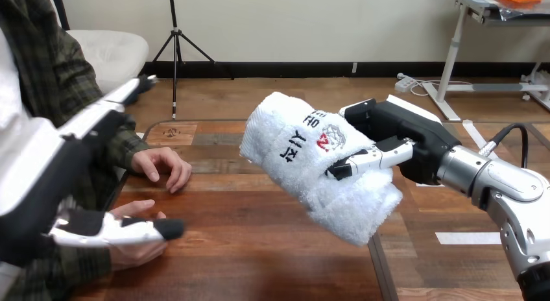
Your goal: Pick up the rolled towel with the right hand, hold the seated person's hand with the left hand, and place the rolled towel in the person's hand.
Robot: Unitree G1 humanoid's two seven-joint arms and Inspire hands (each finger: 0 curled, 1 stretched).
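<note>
Though lettered, towel (295, 152) in robot hand (403, 137)

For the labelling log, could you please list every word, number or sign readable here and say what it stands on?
On the rolled towel, held in the right hand: dark characters beside a red-and-grey emblem, turned sideways; not readable.
On the table, far left corner: a small round mark, too small to read.
Nothing can be quoted.
</note>
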